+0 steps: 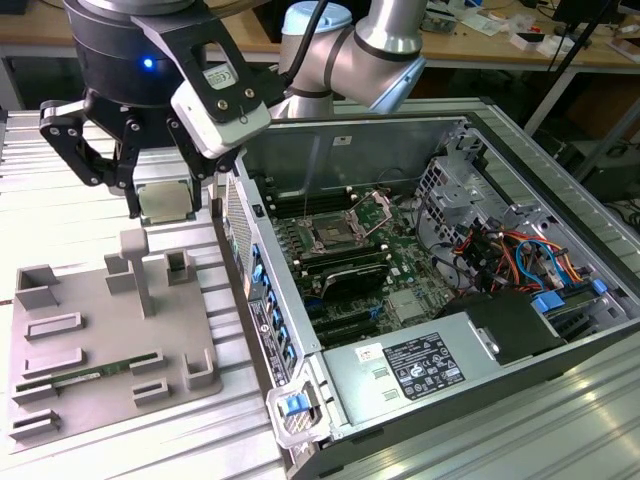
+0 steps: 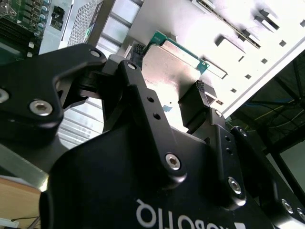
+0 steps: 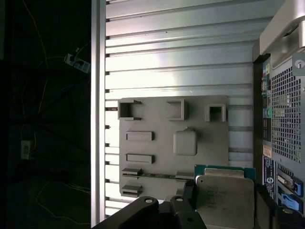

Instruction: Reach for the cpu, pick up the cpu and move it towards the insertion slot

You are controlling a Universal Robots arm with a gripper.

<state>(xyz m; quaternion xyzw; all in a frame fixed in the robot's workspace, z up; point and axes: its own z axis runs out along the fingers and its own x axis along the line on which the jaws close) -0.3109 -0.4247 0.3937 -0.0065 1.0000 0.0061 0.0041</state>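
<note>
Grey moulded fixture plate (image 1: 95, 335) lies nearest on the ribbed aluminium table (image 1: 60, 215), at the exterior view's left, with a thin green memory stick (image 1: 75, 378) resting in one of its grooves. Beside it, at the exterior view's right, stands an open computer case (image 1: 300, 420) with a blue latch at its near corner and a boxed power supply (image 1: 420, 365) along the near side. Deeper inside, the insertion slot (image 1: 335, 237) sits on the green motherboard, its metal frame and wire lever visible. The perforated case wall (image 1: 243, 240) stands between that socket and the chip.

The cpu (image 1: 160, 198) hangs outside the case, just beyond the wall, raised above the far edge of the plate. The gripper (image 1: 170, 208) is about half open, gripping it: in the second wrist view the black fingers (image 2: 193, 107) press against two opposite edges of the cpu (image 2: 171, 67), its pale metal face exposed between them. The first wrist view shows the cpu (image 3: 224, 195) over the plate (image 3: 157, 107) below.

Behind, the silver-grey arm (image 1: 375, 50) bends over the case's far edge, its black wrist pointing downward.
</note>
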